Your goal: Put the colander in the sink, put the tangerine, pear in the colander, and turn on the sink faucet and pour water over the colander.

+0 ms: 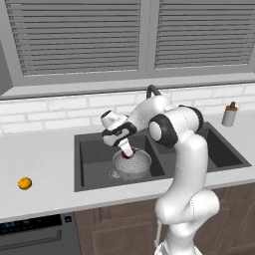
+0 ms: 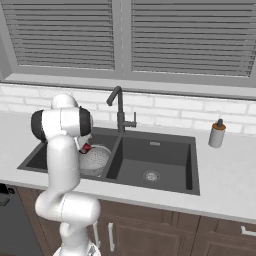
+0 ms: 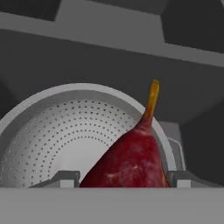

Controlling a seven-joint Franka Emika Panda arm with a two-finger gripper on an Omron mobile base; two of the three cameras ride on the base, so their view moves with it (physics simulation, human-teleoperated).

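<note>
The silvery perforated colander (image 1: pixel 133 164) (image 2: pixel 96 159) (image 3: pixel 57 131) sits in the left basin of the dark sink (image 1: pixel 92 154) (image 2: pixel 165 165). My gripper (image 1: pixel 126 152) (image 2: pixel 86 148) (image 3: pixel 124 179) hangs just over the colander's rim, shut on the dark red pear (image 1: pixel 126 154) (image 2: pixel 86 148) (image 3: pixel 131 157), whose stem points away from the hand. The orange tangerine (image 1: pixel 25 183) lies on the counter far to the left. The dark faucet (image 2: pixel 119 111) (image 1: pixel 152 90) stands behind the divider between the basins.
A white soap dispenser (image 1: pixel 229 114) (image 2: pixel 217 133) stands on the counter right of the sink. The right basin (image 2: pixel 152 162) has a round silver drain (image 2: pixel 151 175). A dark appliance front (image 1: pixel 35 234) sits below the left counter.
</note>
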